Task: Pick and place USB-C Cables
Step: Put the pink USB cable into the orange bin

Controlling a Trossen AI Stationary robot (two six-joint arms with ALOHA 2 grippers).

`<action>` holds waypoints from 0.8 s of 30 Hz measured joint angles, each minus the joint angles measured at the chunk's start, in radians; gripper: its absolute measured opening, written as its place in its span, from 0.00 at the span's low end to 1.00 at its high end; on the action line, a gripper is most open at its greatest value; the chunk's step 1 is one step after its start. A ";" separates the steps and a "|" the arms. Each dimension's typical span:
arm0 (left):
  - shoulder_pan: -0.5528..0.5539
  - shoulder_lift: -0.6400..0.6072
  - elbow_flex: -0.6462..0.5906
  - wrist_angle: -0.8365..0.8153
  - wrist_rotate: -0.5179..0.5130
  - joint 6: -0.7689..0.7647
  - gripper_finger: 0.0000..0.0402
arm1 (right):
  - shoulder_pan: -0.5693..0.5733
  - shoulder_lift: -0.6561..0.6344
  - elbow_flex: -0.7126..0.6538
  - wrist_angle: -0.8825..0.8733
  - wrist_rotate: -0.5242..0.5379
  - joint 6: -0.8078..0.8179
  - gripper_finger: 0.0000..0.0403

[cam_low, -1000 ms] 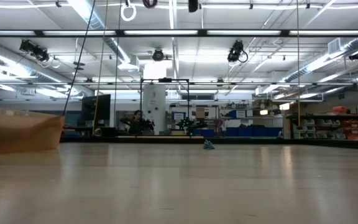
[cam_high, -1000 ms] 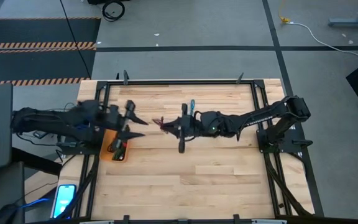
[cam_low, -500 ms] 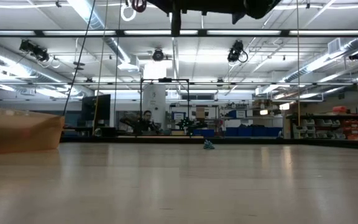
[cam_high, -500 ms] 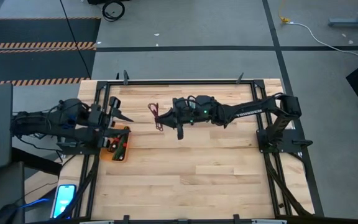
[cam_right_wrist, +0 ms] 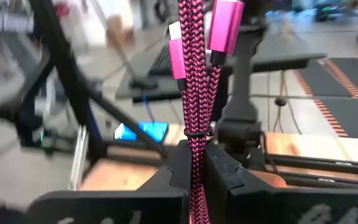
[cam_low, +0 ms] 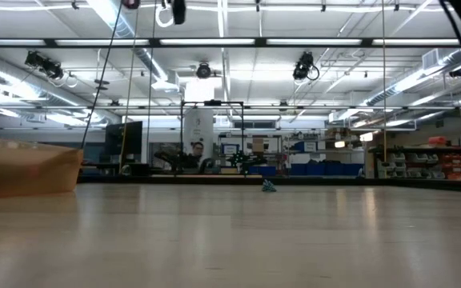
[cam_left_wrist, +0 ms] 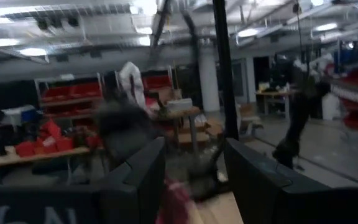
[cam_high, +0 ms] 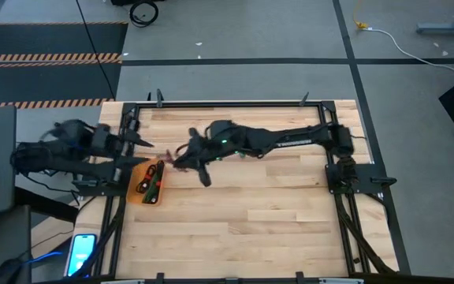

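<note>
**High view: the pink cable is on its way to the orange bin**

High view shows the right gripper (cam_high: 181, 157) reaching far across the worktop (cam_high: 243, 213) toward the orange bin (cam_high: 148, 185). A second ago it was out near the middle of the worktop, well away from the bin. Now it hangs just beside the bin, a bit past the bin's far corner.

Its fingers are shut tight on the pink cable (cam_right_wrist: 194, 68). In the right wrist view the braided pink bundle stands up between the fingers, and its two shiny plugs poke out at the top. A thin tie holds the bundle together just above the fingers.

The orange bin already has some dark coiled cables with red bits inside it. So this cable looks like the next one to go in.

The left gripper (cam_high: 139, 143) has pulled back. A second ago it was over the bin. Now it sits behind the bin, near the left edge of the worktop. Its fingers are apart and hold nothing, as the left wrist view shows.

That leaves room above the bin. I think the right arm only needs to move a little more, until the cable is over the bin, and then let go. The teal-blue cable (cam_low: 269, 186) lies on the worktop, well apart from the bin, not yet picked up.
</note>
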 joint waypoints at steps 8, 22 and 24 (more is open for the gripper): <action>0.000 -0.020 0.170 -0.232 -0.196 -0.050 0.43 | 0.028 0.160 0.185 -0.136 0.109 -0.424 0.05; 0.001 -0.018 0.197 -0.451 -0.285 -0.160 0.43 | 0.007 0.444 0.532 -0.227 0.172 -0.802 0.05; 0.001 -0.018 0.197 -0.457 -0.285 -0.163 0.43 | 0.012 0.487 0.575 -0.240 0.186 -0.862 0.05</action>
